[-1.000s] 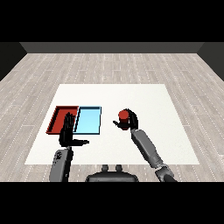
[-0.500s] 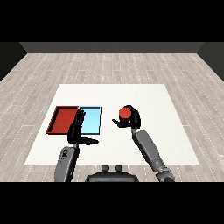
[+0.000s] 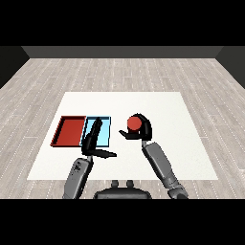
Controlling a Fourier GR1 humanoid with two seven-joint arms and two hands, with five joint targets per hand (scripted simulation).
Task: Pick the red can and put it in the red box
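Red marks the two things that matter in the head view: the red can point(image 3: 134, 123) and the red tray point(image 3: 70, 131). The can sits in the right hand point(image 3: 141, 132), whose black fingers and thumb curl round it from the right and from below, so that mostly its round top shows. Hand and can lie right of the white table's point(image 3: 191, 143) middle, well apart from the red tray. The grey right forearm point(image 3: 161, 165) runs from the lower right up to that hand.

Between the can and the red tray lies the light blue tray point(image 3: 103, 132), side by side with the red one, their long edges touching. The red tray is the farther left of the two, close to the table's left edge.

The left hand point(image 3: 93, 142) stands over the near left part of the light blue tray, covering some of its floor. Its fingers are straight and point away from the robot, while the thumb sticks out to the right; it holds nothing. The grey left forearm point(image 3: 78, 174) comes up from the lower left beneath it.

Around the table stretches a pale plank floor point(image 3: 43, 81), with a dark wall point(image 3: 119, 51) along the far side.
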